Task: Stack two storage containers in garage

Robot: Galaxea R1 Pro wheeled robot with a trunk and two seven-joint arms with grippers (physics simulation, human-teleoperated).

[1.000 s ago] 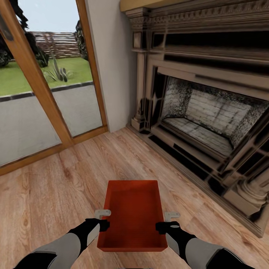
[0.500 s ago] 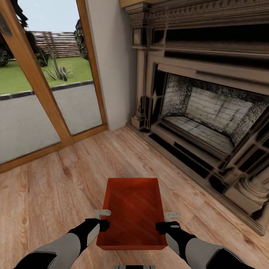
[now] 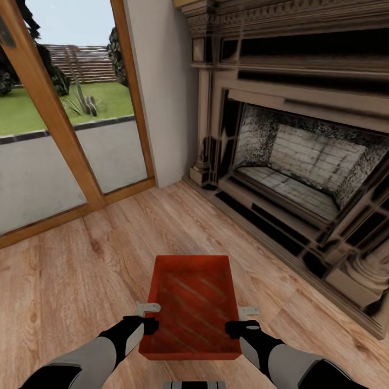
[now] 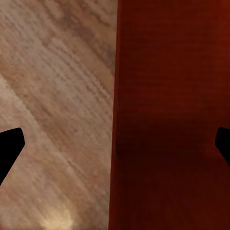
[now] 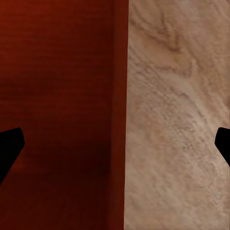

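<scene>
Your left gripper (image 3: 149, 319) and right gripper (image 3: 237, 320) sit at the container (image 3: 190, 308) side walls, but you can't tell from the head view whether the fingers actually pinch the walls.

Wrist views don't help. In the left wrist view each fingertip (image 4: 9, 148) is a dark wedge cut by the frame edge, and the container wall (image 4: 167, 120) runs off the frame. In the right wrist view it's the same: fingertip (image 5: 9, 148) clipped, container (image 5: 57, 105) cropped.

Fireplace (image 3: 302, 162) is cut off at the head view's top and right. A grey part (image 3: 194, 384) is clipped at the bottom edge, can't identify it.
</scene>
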